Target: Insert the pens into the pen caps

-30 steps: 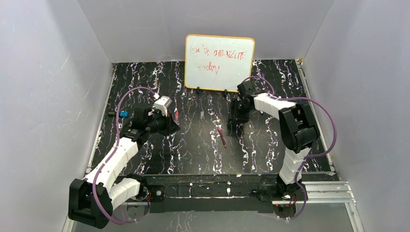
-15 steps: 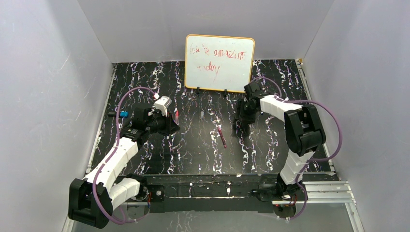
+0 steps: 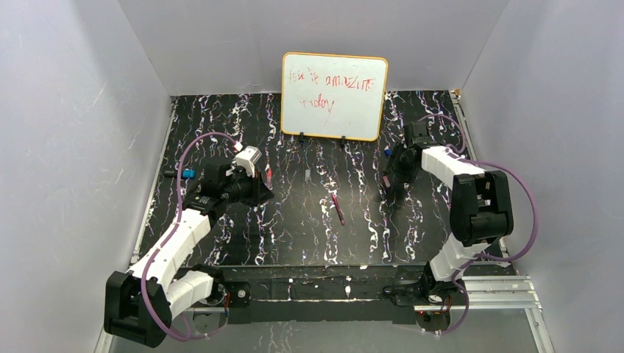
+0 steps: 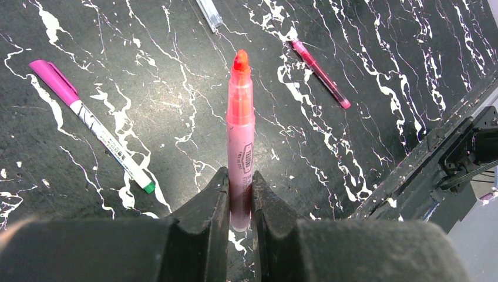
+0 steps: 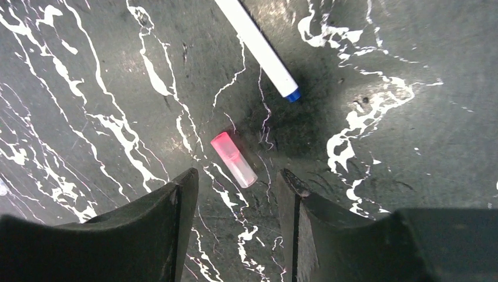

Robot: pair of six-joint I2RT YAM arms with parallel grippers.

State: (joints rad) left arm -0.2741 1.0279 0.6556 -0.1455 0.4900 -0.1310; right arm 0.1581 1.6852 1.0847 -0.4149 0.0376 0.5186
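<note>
Black marbled table: right gripper swung toward right edge, jaws apart over pink cap lying near white pen. Left gripper clamps uncapped pink pen near left edge. Cap pickup likely next.

Grips a pink pen in the left gripper, left arm bent forward. Points the right gripper down, jaws apart, right arm stretched far.

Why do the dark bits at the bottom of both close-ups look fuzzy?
Left wrist view: the left fingers, too near the lens, blur; the pink pen is sharp. Right wrist view: right fingers blur likewise, pink cap crisp.
</note>
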